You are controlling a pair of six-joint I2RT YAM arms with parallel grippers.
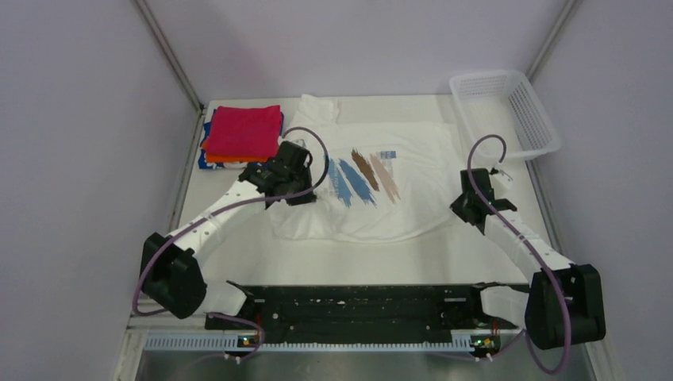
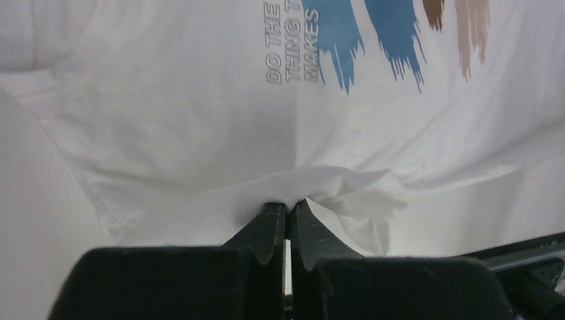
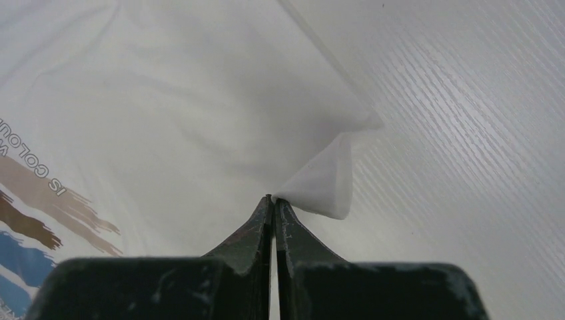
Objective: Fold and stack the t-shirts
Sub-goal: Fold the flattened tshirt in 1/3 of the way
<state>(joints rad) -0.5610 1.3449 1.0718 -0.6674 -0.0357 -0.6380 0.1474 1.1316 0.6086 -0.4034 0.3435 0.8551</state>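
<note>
A: While both arms reach out over the counter, where does the white t-shirt lie?

B: It lies spread flat across the middle of the counter, chest up, with the blue and brown brush strokes near its centre. One part reaches to the far edge.

A: And the left tool?

B: Its fingers are pressed together on a fold of white cloth at the shirt's left side. A small bunch of fabric puffs up just past the tips.

A: The right tool?

B: It is clamped as well, on a corner at the shirt's right edge, toward the right side of the counter. The pinched corner curls over beside the tips, with bare counter next to it.

A: Where are the other shirts?

B: They are folded in a pile at the far left corner: the magenta-red shirt on top, the orange shirt under it, and the blue shirt showing at the bottom. A white mesh basket stands at the far right corner, apart from the cloth.
</note>
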